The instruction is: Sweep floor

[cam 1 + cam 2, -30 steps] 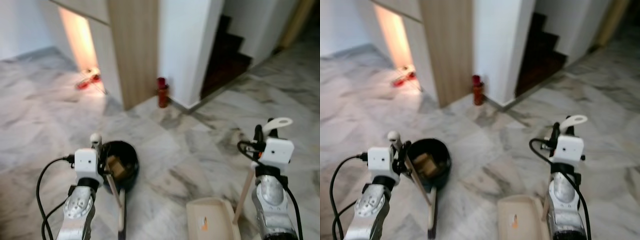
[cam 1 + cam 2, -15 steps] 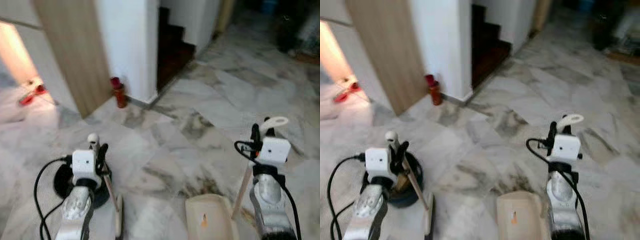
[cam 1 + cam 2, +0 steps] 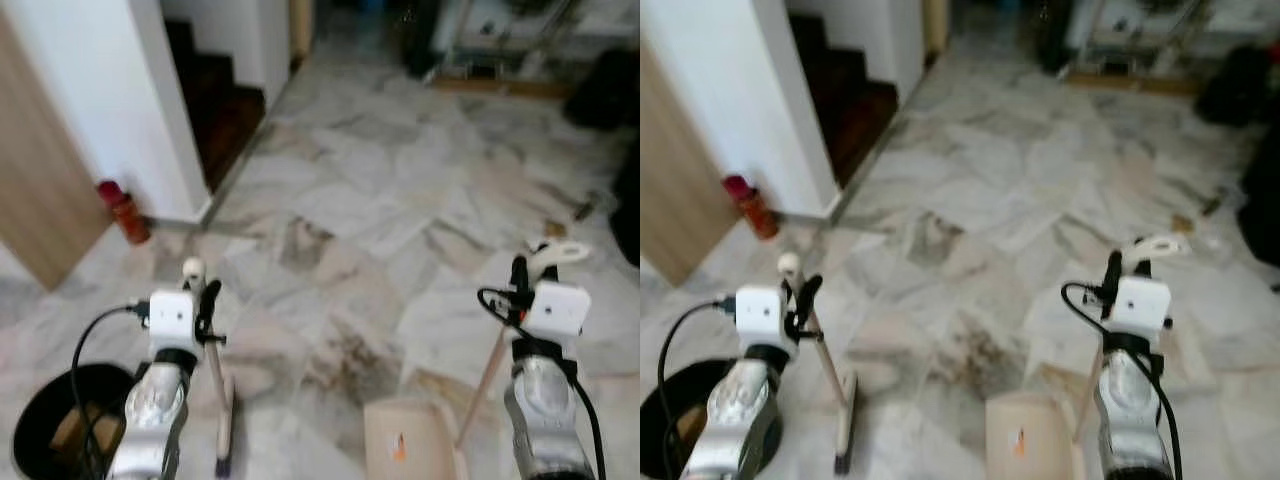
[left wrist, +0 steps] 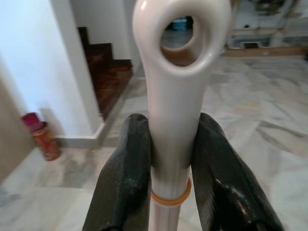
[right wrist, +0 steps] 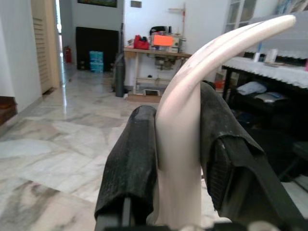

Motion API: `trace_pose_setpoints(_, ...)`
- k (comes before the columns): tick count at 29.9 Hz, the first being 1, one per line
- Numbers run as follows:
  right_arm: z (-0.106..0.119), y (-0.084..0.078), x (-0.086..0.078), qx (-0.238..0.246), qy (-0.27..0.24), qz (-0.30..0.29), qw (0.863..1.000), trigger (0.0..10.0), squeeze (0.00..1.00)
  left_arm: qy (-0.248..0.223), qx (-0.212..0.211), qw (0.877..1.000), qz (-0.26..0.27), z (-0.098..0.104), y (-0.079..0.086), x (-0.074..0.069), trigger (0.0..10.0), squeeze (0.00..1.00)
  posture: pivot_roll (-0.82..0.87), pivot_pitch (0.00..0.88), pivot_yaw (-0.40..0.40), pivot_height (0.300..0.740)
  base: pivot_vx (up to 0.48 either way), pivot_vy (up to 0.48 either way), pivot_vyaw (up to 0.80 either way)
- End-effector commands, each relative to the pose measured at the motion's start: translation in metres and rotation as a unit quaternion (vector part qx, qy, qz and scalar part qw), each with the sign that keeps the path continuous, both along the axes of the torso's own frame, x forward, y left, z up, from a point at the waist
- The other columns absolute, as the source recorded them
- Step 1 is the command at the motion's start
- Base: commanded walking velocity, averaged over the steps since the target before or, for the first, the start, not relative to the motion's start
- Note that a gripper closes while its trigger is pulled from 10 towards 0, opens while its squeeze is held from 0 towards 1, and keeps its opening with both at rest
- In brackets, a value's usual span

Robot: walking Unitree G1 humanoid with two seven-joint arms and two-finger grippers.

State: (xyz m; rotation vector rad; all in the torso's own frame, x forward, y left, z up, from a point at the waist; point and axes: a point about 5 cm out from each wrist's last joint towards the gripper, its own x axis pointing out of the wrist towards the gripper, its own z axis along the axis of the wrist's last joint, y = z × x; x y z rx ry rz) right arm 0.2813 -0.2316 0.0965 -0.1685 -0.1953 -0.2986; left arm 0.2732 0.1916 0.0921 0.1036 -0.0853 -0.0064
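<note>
Marble floor (image 3: 400,190) is lying ahead; left tool (image 4: 166,159) is clamping the broom (image 3: 212,385), right tool (image 5: 180,159) is clamping the dustpan (image 3: 412,445).

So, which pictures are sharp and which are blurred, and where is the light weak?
Both eye views are soft with motion blur across the grey-veined marble floor, and their far top edge is dim; the left wrist view shows the left tool and the cream broom handle with a hanging hole sharply; the right wrist view is crisp on the right tool, dark at its right side.
</note>
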Motion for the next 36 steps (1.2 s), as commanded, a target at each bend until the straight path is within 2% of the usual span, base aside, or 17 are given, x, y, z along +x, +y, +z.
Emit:
trace_pose_setpoints(1, 0.011, 0.002, 0.003, -0.005, -0.025, 0.005, 1.000, 10.0, 0.00, -0.015, 0.004, 1.000, 0.000, 0.005, 0.001, 0.002, 10.0, 0.00, -0.01, 0.000, 0.017, 0.740, 0.000, 0.000, 0.00)
trace_pose_setpoints(6, 0.010, 0.007, 0.006, 0.001, -0.023, 0.016, 1.000, 10.0, 0.00, -0.015, 0.002, 1.000, 0.005, 0.005, 0.002, 0.003, 10.0, 0.00, -0.01, 0.000, 0.010, 0.740, 0.000, 0.000, 0.00)
trace_pose_setpoints(10, 0.011, 0.024, 0.017, 0.011, -0.023, 0.048, 0.999, 10.0, 0.00, -0.016, 0.002, 1.000, 0.006, 0.006, 0.002, 0.007, 10.0, 0.00, 0.00, 0.000, 0.018, 0.740, 0.000, 0.000, 0.00)
trace_pose_setpoints(15, 0.012, 0.033, 0.019, 0.025, -0.029, 0.049, 0.998, 10.0, 0.00, -0.018, 0.006, 1.000, 0.009, 0.007, 0.007, 0.008, 10.0, 0.00, 0.00, 0.000, 0.035, 0.740, 0.000, 0.000, 0.00)
trace_pose_setpoints(26, 0.006, 0.035, 0.013, 0.033, -0.024, 0.043, 0.998, 10.0, 0.00, -0.009, 0.017, 1.000, 0.008, 0.005, 0.012, 0.012, 10.0, 0.00, -0.01, 0.000, 0.079, 0.740, 0.000, 0.000, 0.00)
trace_pose_setpoints(36, 0.005, 0.038, 0.020, 0.044, -0.023, 0.037, 0.998, 10.0, 0.00, -0.007, 0.019, 1.000, 0.009, 0.008, 0.019, 0.024, 10.0, 0.00, -0.03, 0.000, 0.101, 0.740, 0.120, 0.000, 0.00)
